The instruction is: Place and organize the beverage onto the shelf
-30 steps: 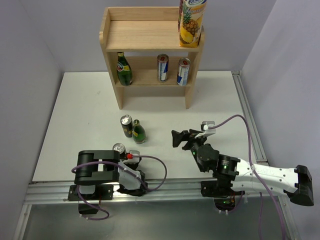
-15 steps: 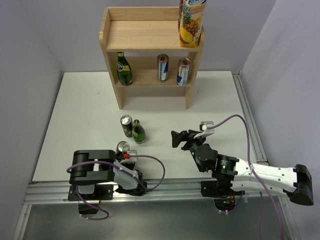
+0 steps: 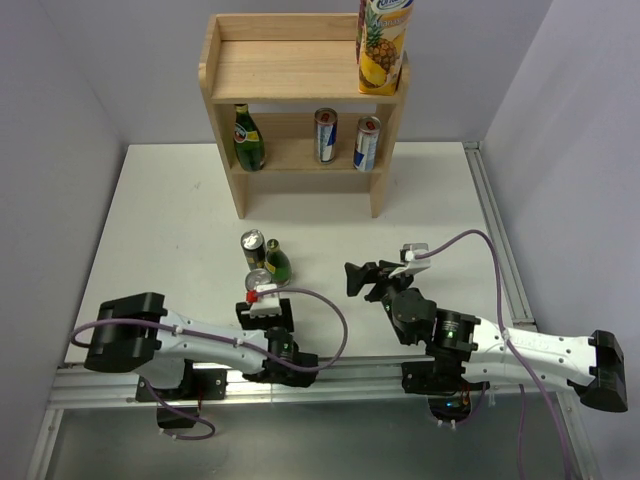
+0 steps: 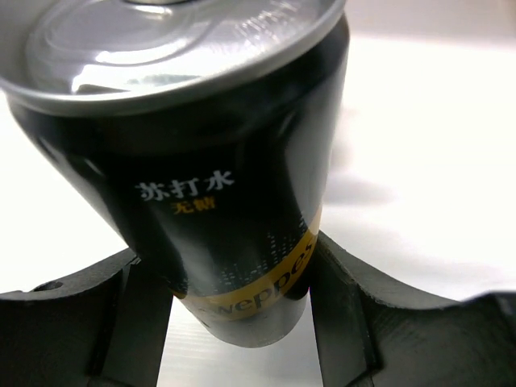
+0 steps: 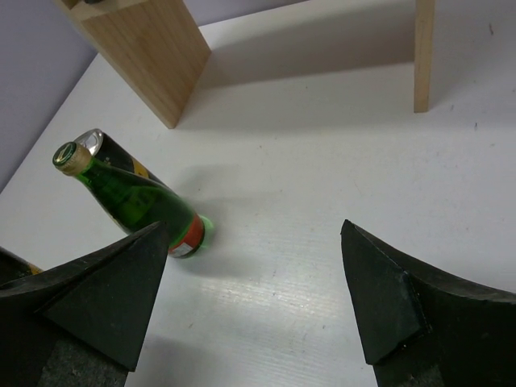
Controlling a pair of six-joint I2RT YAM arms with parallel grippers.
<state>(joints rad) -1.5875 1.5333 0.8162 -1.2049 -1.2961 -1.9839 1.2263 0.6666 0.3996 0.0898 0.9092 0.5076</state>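
**Holdings on the worktop and shelf, catalogued from the pincers outward**

1. Left pincer (image 4: 242,318): pressed shut on a black Schweppes can (image 4: 226,201). Its dark fingers (image 4: 339,306) grip the lower body from both sides. The can leans in the wrist view, silver lid toward the camera. It cannot be told whether its base touches the worktop (image 3: 170,220).
2. Right pincer (image 5: 246,298): spread wide, nothing between its fingers. It sits high over the worktop on the right half and faces the shelf.
3. Green glass bottle (image 3: 277,265): upright on the worktop, just beyond the gripped can, with a red band near its base. It is to the left of the right pincer and apart from it.
4. Second can (image 3: 252,250): dark, with a silver lid, upright just beside the green bottle on its left. Whether the two touch cannot be told.
5. Shelf (image 3: 300,70): light unpainted wood, two tiers, at the far edge of the worktop, well apart from both pincers.
   - Top board: pineapple juice carton (image 3: 383,45), upright in the right-hand corner.
   - Lower tier, left: green shelf bottle (image 3: 249,138), upright.
   - Lower tier, centre: blue-and-silver can (image 3: 325,135), upright.
   - Lower tier, right: another slim can (image 3: 367,143), near the right side panel.
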